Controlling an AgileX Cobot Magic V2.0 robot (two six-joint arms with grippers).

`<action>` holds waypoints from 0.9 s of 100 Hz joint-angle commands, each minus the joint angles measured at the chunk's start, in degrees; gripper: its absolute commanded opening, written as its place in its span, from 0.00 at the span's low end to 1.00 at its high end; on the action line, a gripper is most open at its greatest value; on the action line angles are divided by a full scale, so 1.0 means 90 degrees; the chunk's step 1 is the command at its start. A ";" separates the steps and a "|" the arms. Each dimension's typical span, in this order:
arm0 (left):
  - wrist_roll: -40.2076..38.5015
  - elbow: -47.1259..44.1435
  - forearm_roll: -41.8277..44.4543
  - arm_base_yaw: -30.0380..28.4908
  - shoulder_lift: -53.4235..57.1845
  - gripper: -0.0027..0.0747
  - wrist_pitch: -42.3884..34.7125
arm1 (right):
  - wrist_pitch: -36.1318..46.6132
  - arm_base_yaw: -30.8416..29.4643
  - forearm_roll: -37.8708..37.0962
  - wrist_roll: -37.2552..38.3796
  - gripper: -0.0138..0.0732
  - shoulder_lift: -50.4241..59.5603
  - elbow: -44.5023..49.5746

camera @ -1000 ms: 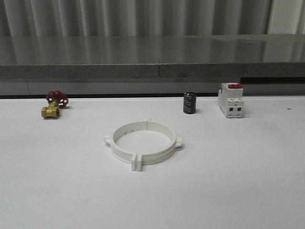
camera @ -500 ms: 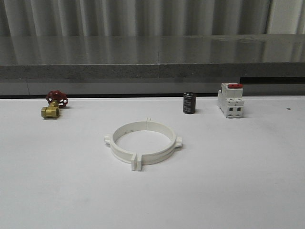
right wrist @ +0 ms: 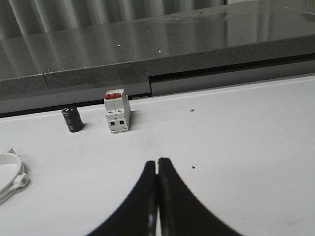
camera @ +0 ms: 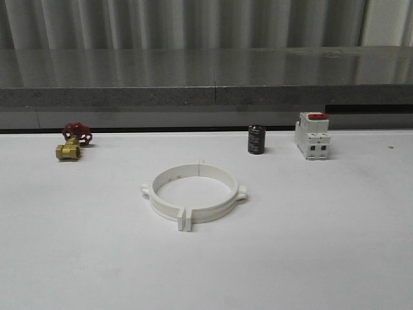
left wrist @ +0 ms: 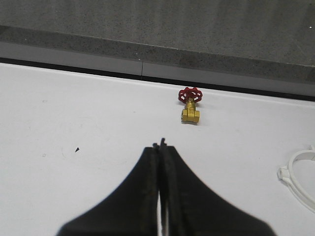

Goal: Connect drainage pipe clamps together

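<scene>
You have the white surface [camera: 335, 245] in front of you, and the drainage pipe clamps [camera: 193, 194] lie flat near its middle, the two half-rings meeting as one wide ring. The end flanges [camera: 185, 219] at the near seam sit face to face; the far seam [camera: 202, 164] looks closed too, though you cannot tell from here whether either joint is actually locked. The seam line runs near to far, so the halves sit left and right of it, one toward each arm.

From the left end effector [left wrist: 161, 145] the ring lies off toward the robot's right, with one side tab [left wrist: 284, 173] just in sight at the frame edge. From the right end effector [right wrist: 157, 160] it lies off toward the robot's left, its edge [right wrist: 11, 173] likewise at the margin. Neither arm looks clearly nearer. Both end effectors have their fingers pressed together, holding nothing, well apart from the ring.

Along the back edge stand the red-topped switch [camera: 312, 135], the black capacitor [camera: 257, 139] just beside it, and the brass valve with a red handwheel [camera: 73, 141] far to the left.

Against the earlier front views, nothing has shifted: ring and bystanders sit where they were.
</scene>
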State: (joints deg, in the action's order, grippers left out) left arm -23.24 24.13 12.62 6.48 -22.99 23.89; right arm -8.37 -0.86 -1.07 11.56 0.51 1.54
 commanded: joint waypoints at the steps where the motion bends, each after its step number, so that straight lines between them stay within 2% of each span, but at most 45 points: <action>1: 0.0006 0.0159 0.0041 -0.0017 -0.0053 0.01 -0.0462 | 0.0536 -0.0037 -0.0030 0.0004 0.08 0.0138 -0.0092; 35: 0.0051 0.0159 -0.0223 -0.0017 -0.0042 0.01 -0.0678 | 0.0536 -0.0037 -0.0030 0.0004 0.08 0.0138 -0.0092; 46: 0.1062 0.0066 -0.0873 -0.0017 0.0007 0.01 -0.0886 | 0.0536 -0.0037 -0.0030 0.0004 0.08 0.0138 -0.0092; 60: 0.2582 -0.0353 -0.1882 -0.0028 0.0254 0.01 -0.1776 | 0.0536 -0.0037 -0.0030 0.0004 0.08 0.0138 -0.0092; 73: 0.2582 -0.0907 -0.1823 -0.0028 0.0610 0.01 -0.2376 | 0.0536 -0.0037 -0.0030 0.0004 0.08 0.0138 -0.0092; 90: 0.2582 -0.1632 -0.1758 -0.0028 0.1336 0.01 -0.2402 | 0.0536 -0.0037 -0.0030 0.0004 0.08 0.0138 -0.0092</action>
State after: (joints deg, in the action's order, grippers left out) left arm 0.00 10.81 -3.10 6.48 -13.51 7.59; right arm -8.27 -0.86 -1.07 11.77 0.51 1.54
